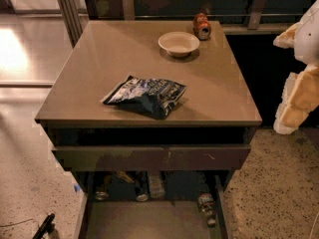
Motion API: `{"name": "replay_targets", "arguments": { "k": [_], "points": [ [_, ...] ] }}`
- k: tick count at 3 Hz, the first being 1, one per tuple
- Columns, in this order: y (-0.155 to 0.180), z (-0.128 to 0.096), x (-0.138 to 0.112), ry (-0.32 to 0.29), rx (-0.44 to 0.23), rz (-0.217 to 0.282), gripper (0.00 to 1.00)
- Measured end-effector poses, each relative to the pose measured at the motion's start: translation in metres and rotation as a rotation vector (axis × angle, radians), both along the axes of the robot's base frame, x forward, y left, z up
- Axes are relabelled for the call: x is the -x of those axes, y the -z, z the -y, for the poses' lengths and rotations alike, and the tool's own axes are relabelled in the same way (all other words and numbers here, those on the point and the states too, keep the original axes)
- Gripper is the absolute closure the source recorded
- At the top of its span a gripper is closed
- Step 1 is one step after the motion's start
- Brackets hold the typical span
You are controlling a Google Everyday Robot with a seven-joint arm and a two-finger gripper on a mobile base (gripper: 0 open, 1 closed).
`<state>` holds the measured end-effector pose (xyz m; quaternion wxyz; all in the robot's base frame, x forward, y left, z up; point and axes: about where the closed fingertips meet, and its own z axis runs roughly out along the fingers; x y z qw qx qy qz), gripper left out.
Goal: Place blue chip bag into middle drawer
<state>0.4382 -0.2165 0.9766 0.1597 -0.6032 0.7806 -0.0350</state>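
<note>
off at the right edge of the view hangs the gripper (298,86), pale white and yellowish, out past the right side of the worktop (94,63) and above the speckled floor (279,188). whether its jaws are apart or together i cannot tell.

the blue chip bag (147,96) lies well to the left of the jaws, flat and crinkled on the worktop, near the front edge and roughly midway across it, its long side slanting a little. it is well apart from the jaws.

toward the back of the worktop, up and to the left of the jaws, sits a cream bowl (178,44), upright. just beyond it is an orange-red soda can (202,26), which seems to lie on its side with one end facing the camera. can and bowl are close, but whether they touch i cannot tell.

below the worktop, down and left of the jaws, a shallow drawer (149,157) with a long dark-brown front panel stands pulled out a little. beneath that, the middle drawer (149,222) is drawn out far toward the camera, its flat grey-brown floor showing between thin dark side walls. a few cans and bottles (141,190) lie along its back, one of them by the wall on the jaws' side. the bag is not yet in this drawer.
</note>
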Motion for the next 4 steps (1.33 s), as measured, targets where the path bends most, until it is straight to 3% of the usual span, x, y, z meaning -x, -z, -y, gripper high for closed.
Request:
{"name": "replay_targets", "arguments": {
  "k": [1, 2, 4],
  "points": [
    [0.0, 0.0, 0.0, 0.0, 0.0, 0.0, 0.0],
    [-0.001, -0.018, -0.014, -0.026, -0.023, 0.012, 0.0],
    [0.004, -0.074, -0.051, -0.141, -0.052, 0.022, 0.0]
  ]
}}
